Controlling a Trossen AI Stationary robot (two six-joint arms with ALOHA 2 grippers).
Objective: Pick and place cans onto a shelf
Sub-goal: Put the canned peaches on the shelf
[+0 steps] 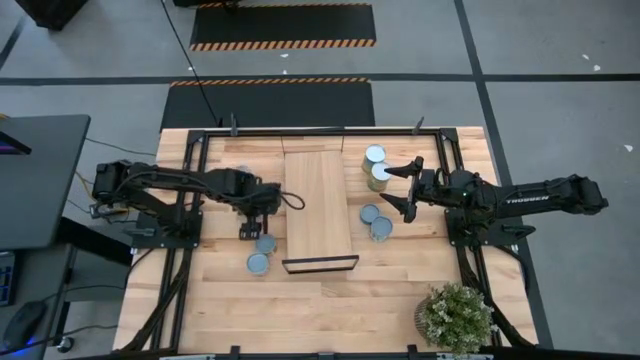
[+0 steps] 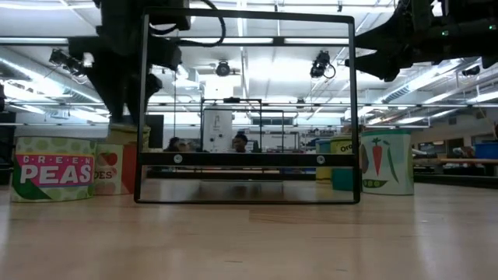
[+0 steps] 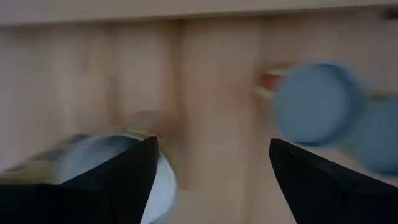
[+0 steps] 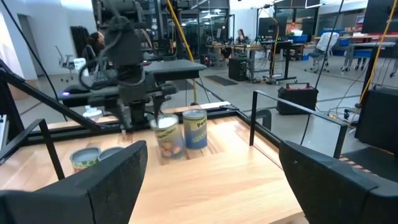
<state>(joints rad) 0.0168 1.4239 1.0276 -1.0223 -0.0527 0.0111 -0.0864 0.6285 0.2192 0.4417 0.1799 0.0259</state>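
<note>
So we caught this one at the pick stage, not the place. The shelf [image 1: 318, 208] was bare on top as far as we could see from above, with no can on it yet.

The left gripper [image 1: 262, 228] hung over the desk [image 1: 330, 305] just beside the shelf's left edge, jaws spread wide and holding nothing. Two cans sat right below and ahead of those jaws: a near can [image 1: 266, 243] and another can [image 1: 258, 263] just past it. In the left wrist view a pale-blue lid [image 3: 314, 102] showed just beyond the tip of the right-hand jaw, so we'd guess the next move called for lining up on that one, dropping down, and closing on its sides.

The right gripper [image 1: 403, 185] waited on the other side of the shelf, jaws wide and empty too. A pair of tins [image 1: 376, 165] stood just in front of them, and two more tins [image 1: 375, 222] sat near, off to one side.

Labels: the low view showed a green pea can [image 2: 53, 168] reading "GREEN PEAS". The tin beside it ended in "OES", and the rest was hidden. A carrot-and-peapod can [image 2: 385, 162] stood on the far side. The right arm carried "TROSSEN" lettering.
</note>
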